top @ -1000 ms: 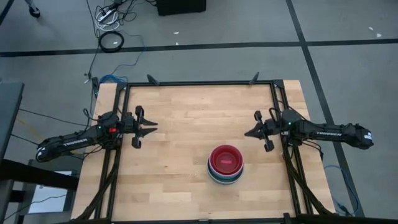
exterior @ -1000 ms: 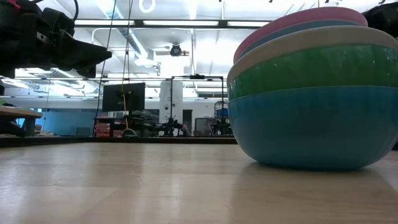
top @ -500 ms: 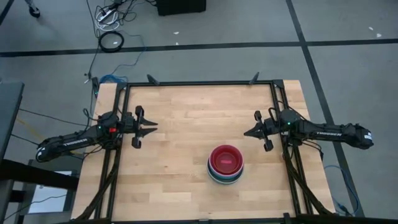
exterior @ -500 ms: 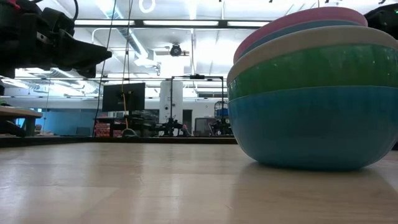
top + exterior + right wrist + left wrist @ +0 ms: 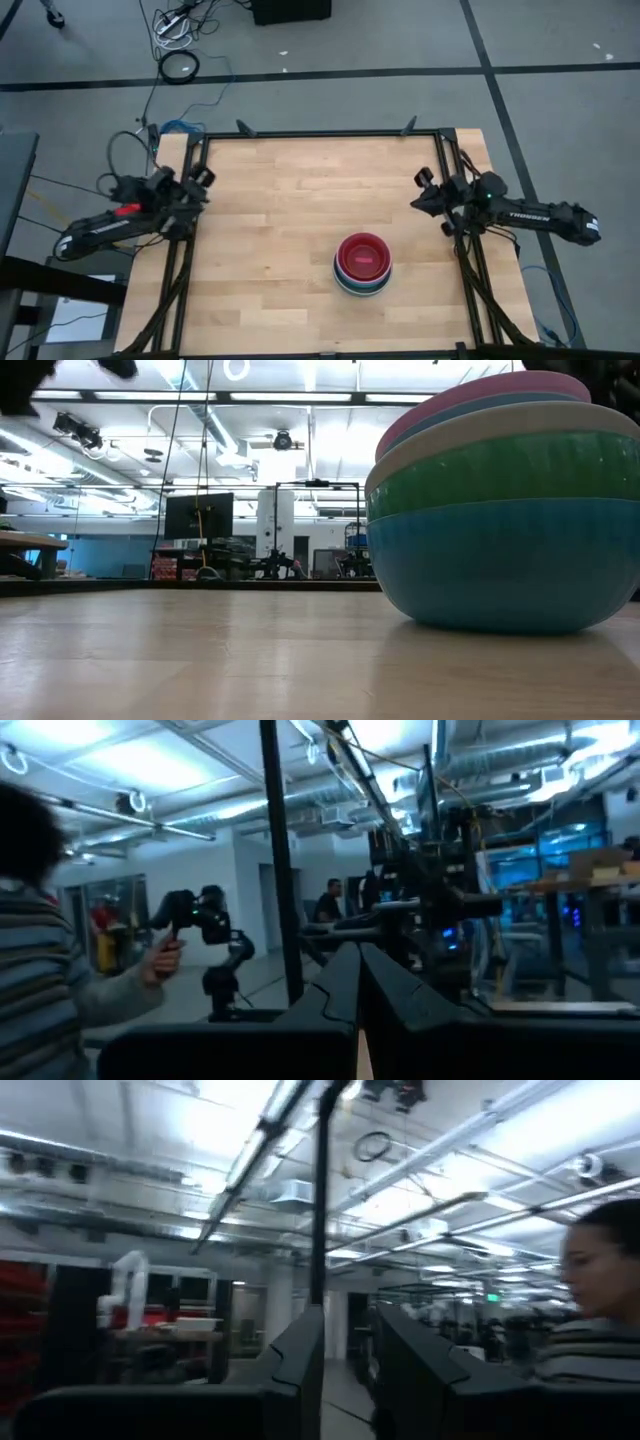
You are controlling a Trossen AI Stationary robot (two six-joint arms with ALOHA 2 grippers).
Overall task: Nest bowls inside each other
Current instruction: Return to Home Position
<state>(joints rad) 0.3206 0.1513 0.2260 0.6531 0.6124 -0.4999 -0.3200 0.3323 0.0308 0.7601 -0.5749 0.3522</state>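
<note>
- All the bowls [image 5: 362,268] sit in one nested stack on the table [image 5: 300,170], at about 4 o'clock from the table's middle in the high view.
- From above, the red bowl [image 5: 362,256] is the one on top, with teal and pale rims peeking out around its lower edge.
- The low view has the stack filling the right side. The blue bowl [image 5: 505,565] is at the bottom, touching the table. The green bowl [image 5: 510,472] sits in it, then the white-grey bowl [image 5: 480,428] and a thin blue-teal rim. The pink bowl [image 5: 470,388] is the highest one I can make out from there.
- The left gripper [image 5: 200,182] is at the table's edge, roughly 10 o'clock, well apart from the stack. Its wrist view looks out into the room, and its fingers [image 5: 300,1370] show a slim gap between them — slightly spread, holding nothing.
- The right gripper [image 5: 415,203] is at the opposite edge, between 2 and 3 o'clock, also well clear of the bowls. In its wrist view the fingers [image 5: 340,985] are pressed together with nothing between them.
- Out in the room, a person [image 5: 600,1365] in a striped top shows at the edge of the left wrist view.
- The right wrist view has a striped sleeve [image 5: 60,990] with a hand [image 5: 165,958] on a dark handheld rig [image 5: 205,920] — can't tell if it's the same person.
</note>
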